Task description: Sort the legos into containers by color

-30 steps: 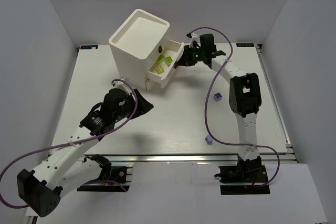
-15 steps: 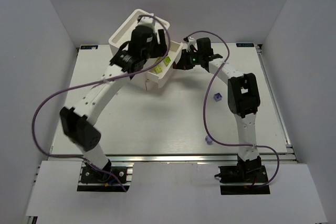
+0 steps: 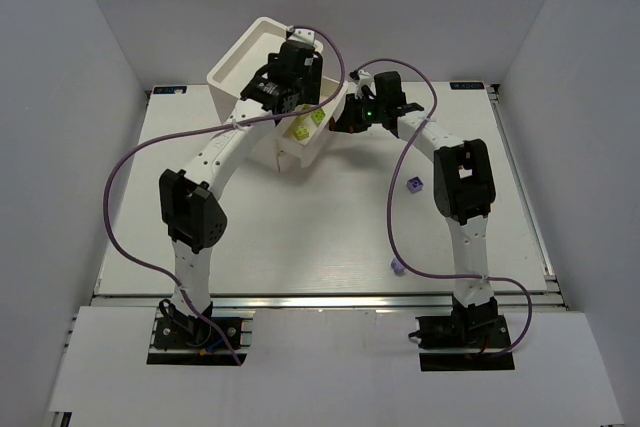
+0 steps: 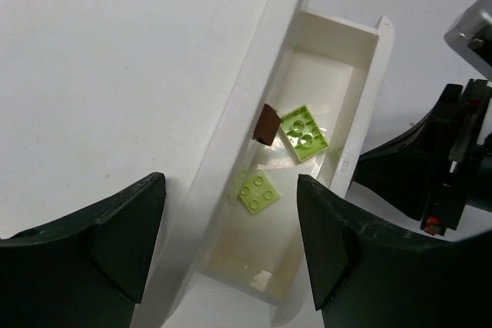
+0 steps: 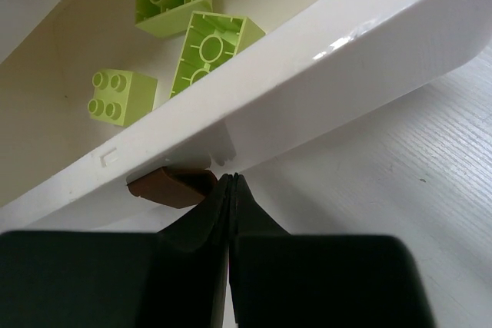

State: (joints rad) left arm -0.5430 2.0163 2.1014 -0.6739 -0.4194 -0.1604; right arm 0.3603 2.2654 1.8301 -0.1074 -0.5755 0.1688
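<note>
The left gripper (image 4: 231, 190), jaws wide and empty, straddles the cabinet's top rim beside the open drawer (image 4: 361, 105); right gripper (image 5: 231, 190) pinched shut beside its knob (image 5: 173, 186).

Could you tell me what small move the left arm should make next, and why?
Probably close the left gripper on the cabinet's top rim, to steady it. Its jaws are open and empty around the rim, yellow-green bricks lie inside the drawer, and two purple bricks wait on the table.
</note>
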